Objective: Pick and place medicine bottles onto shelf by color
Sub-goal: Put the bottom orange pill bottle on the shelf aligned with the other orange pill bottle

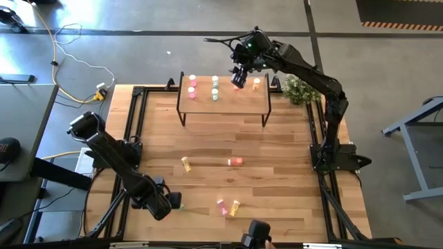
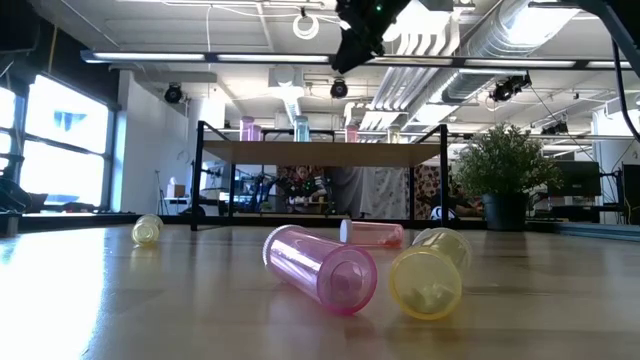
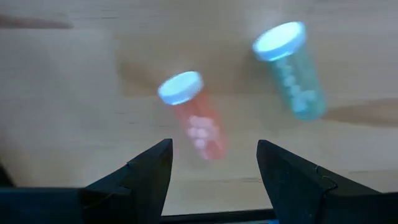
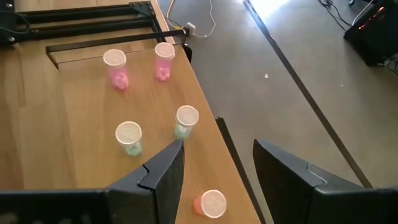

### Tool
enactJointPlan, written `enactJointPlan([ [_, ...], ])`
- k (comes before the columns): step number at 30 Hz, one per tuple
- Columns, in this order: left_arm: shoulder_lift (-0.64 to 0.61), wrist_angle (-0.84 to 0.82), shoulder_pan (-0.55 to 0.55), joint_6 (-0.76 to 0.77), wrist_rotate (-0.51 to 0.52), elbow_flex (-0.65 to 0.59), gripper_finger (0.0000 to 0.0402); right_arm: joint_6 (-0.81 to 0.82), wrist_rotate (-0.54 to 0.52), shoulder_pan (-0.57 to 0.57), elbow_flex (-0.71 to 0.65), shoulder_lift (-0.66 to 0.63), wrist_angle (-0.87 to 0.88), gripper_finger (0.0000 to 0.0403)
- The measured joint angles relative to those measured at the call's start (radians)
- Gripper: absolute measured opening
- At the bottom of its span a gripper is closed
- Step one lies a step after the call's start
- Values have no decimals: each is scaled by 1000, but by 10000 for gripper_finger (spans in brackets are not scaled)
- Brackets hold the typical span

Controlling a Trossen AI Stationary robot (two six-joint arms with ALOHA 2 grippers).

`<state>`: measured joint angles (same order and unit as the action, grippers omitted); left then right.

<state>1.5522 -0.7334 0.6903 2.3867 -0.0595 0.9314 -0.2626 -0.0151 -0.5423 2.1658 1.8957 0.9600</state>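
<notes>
My left gripper (image 3: 214,168) hangs open, pointing down, over the table's near left part (image 1: 166,204). Just beyond its fingertips a red-orange bottle (image 3: 194,121) and a green bottle (image 3: 293,71) rest on the wood, untouched. My right gripper (image 4: 217,168) is open above the shelf (image 1: 225,104), close to its far edge. On the shelf stand two pink bottles (image 4: 116,67), two green ones (image 4: 129,138), a red-orange one (image 4: 208,203) and a yellow one (image 1: 256,84). A pink bottle (image 2: 320,268) and a yellow bottle (image 2: 428,278) lie on their sides near the front edge.
A yellow bottle (image 1: 185,164) and a reddish bottle (image 1: 235,161) lie mid-table on their sides. A potted plant (image 1: 299,90) stands at the far right, beside the shelf. Black frame rails (image 1: 138,124) run along the table's left and right sides.
</notes>
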Motion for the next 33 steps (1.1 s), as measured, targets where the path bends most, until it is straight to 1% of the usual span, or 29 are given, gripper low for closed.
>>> enactJointPlan([
  [2,14,-4,0,0,-28,0,225,1,0,3,0,0,2,183],
  [8,51,1,0,3,-23,0,225,1,0,9,0,0,5,183],
  [18,164,108,1,7,-42,0,225,25,0,13,0,0,8,183],
  [24,178,105,0,4,-68,0,223,28,0,13,0,0,8,183],
  [27,179,103,4,3,-75,0,211,28,0,13,0,0,8,183],
  [33,179,102,6,-4,-82,0,169,38,0,13,0,0,8,183],
])
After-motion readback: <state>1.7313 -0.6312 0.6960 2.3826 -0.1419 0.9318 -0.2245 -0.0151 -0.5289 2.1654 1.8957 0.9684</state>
